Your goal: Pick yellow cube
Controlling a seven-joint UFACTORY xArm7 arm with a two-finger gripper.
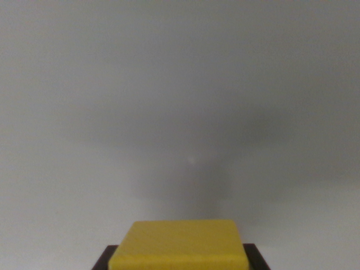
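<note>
Grey, matte and unmarked, the surface (180,84) fills nearly the whole wrist view, its focus soft throughout.

Nearest the camera, at the bottom edge and just right of nothing but centre, sits the yellow cube (180,246). Its top face is a flat, even yellow, without print, label or visible scuff. The far edge of that face is straight with rounded corners, and the sides splay outward toward the lens. A slightly paler band runs along the lowest visible part, where the near face appears to begin; the frame cuts off the remainder of the block.

Dark parts, near black, flank the cube on both sides at the bottom corners of its outline, one at the wrist view's left (104,259) and one at the wrist view's right (256,257). They lie directly against the cube's outline. They are the gripper's fingers, and they press on the cube; the claw is therefore closed on it.

Beyond the cube, a broad, blurred shadow (214,180) darkens the grey surface, rising from the cube's far edge and spreading toward the right. A small pale fleck (192,161) lies within it, near centre. Farther up, the surface lightens to a uniform grey.
</note>
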